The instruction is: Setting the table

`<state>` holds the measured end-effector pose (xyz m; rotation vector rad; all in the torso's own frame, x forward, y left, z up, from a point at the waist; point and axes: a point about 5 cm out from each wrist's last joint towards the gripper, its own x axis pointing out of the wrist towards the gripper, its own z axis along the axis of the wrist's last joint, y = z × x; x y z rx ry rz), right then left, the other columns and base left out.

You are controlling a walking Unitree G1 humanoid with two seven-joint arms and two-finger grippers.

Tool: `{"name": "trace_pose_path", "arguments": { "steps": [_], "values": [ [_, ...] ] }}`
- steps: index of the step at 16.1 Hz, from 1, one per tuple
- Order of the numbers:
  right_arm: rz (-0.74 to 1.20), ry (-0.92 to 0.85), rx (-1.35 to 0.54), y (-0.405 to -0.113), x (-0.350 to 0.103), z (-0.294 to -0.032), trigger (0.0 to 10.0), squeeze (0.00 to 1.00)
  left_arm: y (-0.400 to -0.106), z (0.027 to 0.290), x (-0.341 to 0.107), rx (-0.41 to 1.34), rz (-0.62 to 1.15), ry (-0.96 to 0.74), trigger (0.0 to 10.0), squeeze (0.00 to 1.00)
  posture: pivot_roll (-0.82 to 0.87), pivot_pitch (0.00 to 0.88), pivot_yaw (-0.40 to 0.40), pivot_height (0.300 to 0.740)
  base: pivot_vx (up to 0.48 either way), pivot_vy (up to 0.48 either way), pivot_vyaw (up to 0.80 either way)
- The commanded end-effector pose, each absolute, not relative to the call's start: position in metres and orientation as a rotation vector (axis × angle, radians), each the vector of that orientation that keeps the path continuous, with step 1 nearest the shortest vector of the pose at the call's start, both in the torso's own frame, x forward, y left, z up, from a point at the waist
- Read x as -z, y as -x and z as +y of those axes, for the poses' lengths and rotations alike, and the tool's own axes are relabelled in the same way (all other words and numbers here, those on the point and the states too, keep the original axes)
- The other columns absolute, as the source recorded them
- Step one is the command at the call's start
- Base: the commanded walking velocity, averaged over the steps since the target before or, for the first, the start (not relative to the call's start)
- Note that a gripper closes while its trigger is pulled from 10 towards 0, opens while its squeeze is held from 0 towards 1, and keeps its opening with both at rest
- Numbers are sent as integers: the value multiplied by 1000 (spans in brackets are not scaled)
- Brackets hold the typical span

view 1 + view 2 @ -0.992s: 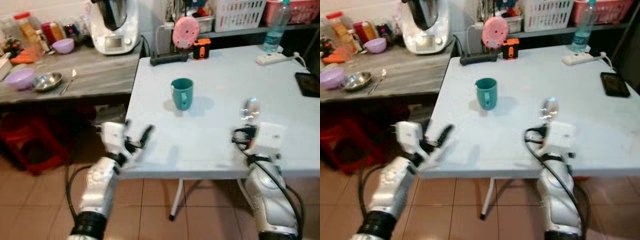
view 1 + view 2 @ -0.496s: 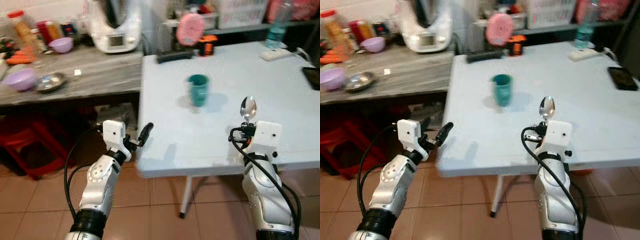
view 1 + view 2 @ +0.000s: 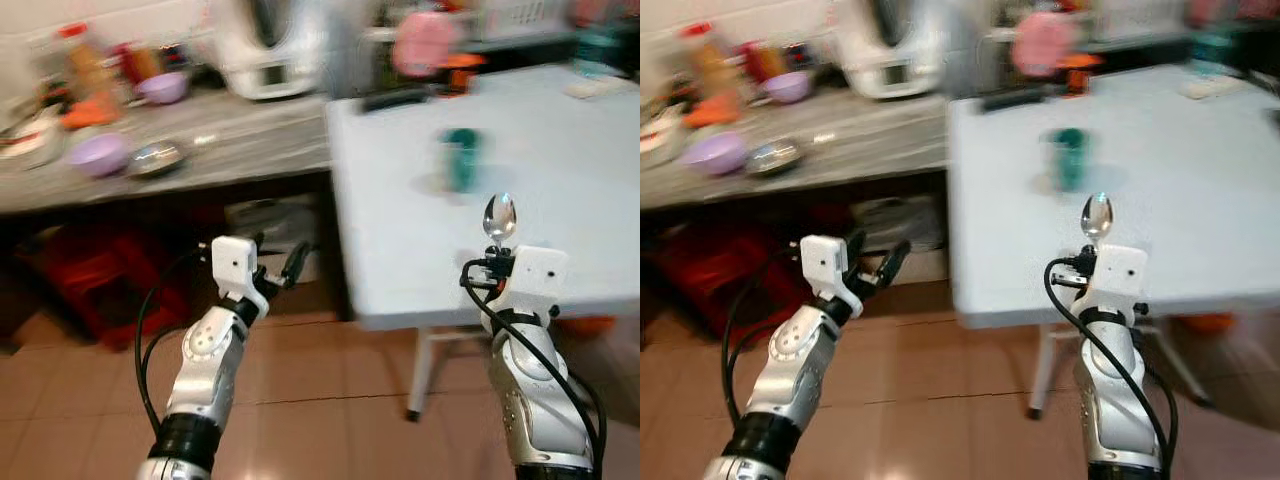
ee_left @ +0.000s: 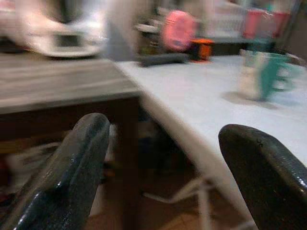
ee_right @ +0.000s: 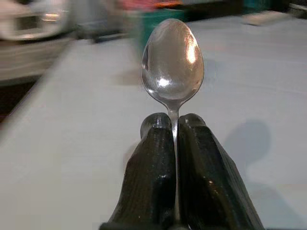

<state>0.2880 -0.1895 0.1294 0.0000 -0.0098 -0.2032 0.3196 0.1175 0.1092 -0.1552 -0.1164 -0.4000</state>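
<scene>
Both arms raised forward: left pincer (image 3: 285,272) spread open, right pincer (image 5: 175,129) pressed closed.

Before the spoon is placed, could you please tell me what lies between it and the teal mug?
Only bare white tabletop lies between the metal spoon and the teal mug, as the left eye view shows.

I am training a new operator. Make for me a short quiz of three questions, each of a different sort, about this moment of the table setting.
1. True or false: the right gripper is shut on a spoon.
2. The left gripper is: A) holding the cup, B) open and holding nothing, C) shut on a bowl.
3. Fill in: the teal cup stands on the pale ______.

Key: 1 true; 2 B; 3 table.
</scene>
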Motion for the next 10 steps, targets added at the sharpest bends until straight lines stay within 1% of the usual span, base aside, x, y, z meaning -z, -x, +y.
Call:
{"name": "trace_pose_path", "arguments": {
  "steps": [1,10],
  "values": [
    [-29,-16,151,-291,-133,-173,10000,0,-318,137,-103,334,-95,136,10000,0,-91,0,145,740,0,480,531],
    [-29,-23,153,-291,-132,-172,10000,0,-320,134,-104,338,-99,131,10000,0,-92,0,150,740,0,480,557]
  ]
}}
